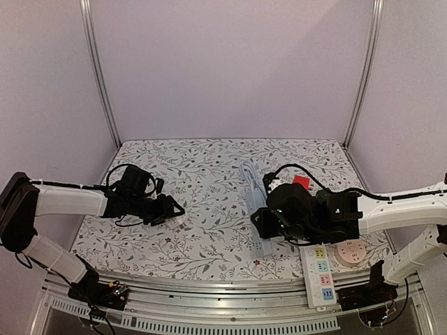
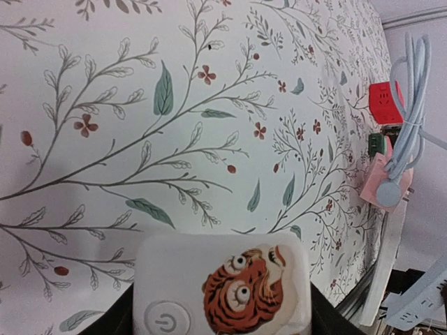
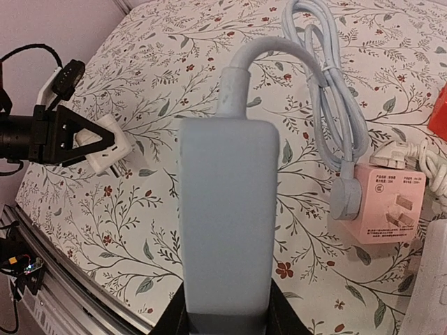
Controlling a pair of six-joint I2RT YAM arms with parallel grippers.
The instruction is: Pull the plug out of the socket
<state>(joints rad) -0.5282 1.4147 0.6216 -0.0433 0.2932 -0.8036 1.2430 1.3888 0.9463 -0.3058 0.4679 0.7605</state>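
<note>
- The left gripper (image 3: 89, 139) is clamped on the white plug (image 2: 220, 283) (the one with the tiger sticker). It hangs near the table (image 1: 209, 174), well apart from the pale-blue power strip (image 3: 227, 230), which the right gripper (image 3: 227, 317) pinches around its middle.
- Risk: the fingers seem to hold only the plug's rear part, so a jolt could twist it loose.
- Risk: moving the strip could tug its cord (image 3: 335, 91) and drag the pink socket cube (image 3: 387, 209) it runs to.
- Hidden: no socket holes show on the strip's visible face in the right wrist view. The right fingers are mostly cut off, and the plug's prongs are hard to make out.
</note>
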